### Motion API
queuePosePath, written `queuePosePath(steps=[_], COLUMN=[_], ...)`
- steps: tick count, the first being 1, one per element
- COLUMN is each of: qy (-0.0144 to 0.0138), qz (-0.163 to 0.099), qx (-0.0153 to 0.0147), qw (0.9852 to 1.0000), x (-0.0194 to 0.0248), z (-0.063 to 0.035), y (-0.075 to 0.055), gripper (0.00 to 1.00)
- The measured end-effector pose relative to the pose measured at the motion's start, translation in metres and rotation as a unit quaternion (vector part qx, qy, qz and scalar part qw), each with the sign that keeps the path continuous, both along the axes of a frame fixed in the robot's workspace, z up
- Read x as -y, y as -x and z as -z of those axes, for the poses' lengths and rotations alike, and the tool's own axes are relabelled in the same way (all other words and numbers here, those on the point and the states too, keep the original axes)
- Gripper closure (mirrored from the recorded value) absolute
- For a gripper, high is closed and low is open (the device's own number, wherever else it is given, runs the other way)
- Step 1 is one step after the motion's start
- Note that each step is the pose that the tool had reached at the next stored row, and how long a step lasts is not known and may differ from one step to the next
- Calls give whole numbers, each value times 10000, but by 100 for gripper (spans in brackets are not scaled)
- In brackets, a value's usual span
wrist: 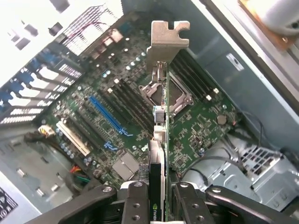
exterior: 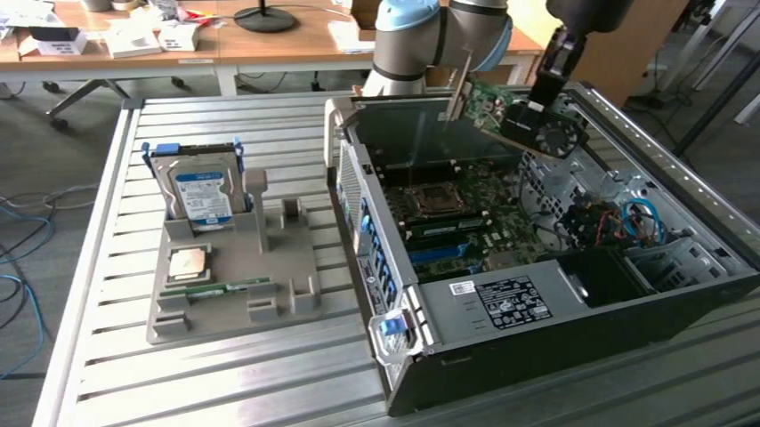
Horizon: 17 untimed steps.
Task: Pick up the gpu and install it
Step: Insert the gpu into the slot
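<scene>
The claw (wrist: 156, 193) is clamped on the gpu (wrist: 160, 126). In the wrist view, one of the fingers (wrist: 135, 200) bears on each face of the card, at the end opposite the bracket (wrist: 168, 39). The jaws stand part-way apart, only as wide as the card and its cooler are thick. The card appears edge-on and runs straight away from the claw, with the silvery bracket at its far end.

In the exterior view, the claw (exterior: 537, 100) carries the gpu (exterior: 505, 111) in the air above the rear part of the open computer case (exterior: 380, 258). The card is tilted, not level. Its bracket end points toward the exterior view's left and its black fan end toward the exterior view's right.

The card hangs over the motherboard (wrist: 201, 126) and is apart from it, not seated in any slot. The blue slot (wrist: 107, 114) lies off to one side of the card's line, and the processor socket (wrist: 180, 95) lies partly behind the card's edge.

The case lies on its side, open face up, on the slatted metal tabletop (exterior: 238, 374). Well apart from it, toward the exterior view's left, a grey holder (exterior: 226, 307) carries the hard drive (exterior: 202, 191) upright and the memory stick (exterior: 214, 286) lying flat
</scene>
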<state>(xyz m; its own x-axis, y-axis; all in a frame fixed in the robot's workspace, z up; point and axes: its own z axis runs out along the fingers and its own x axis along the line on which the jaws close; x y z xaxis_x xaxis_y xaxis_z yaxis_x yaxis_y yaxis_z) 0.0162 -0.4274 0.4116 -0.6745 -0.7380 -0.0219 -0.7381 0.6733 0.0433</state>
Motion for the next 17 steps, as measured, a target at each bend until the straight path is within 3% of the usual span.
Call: queuePosePath(steps=[5,9,13,17], qy=[0,0,0,0], qz=[-450,-814,-1180,-1536], qx=[0,0,0,0], qw=[9990,9967,9930,9881], x=[0,0,0,0], z=[4,8,11,14], y=[0,0,0,0], gripper=[74,74,74,74])
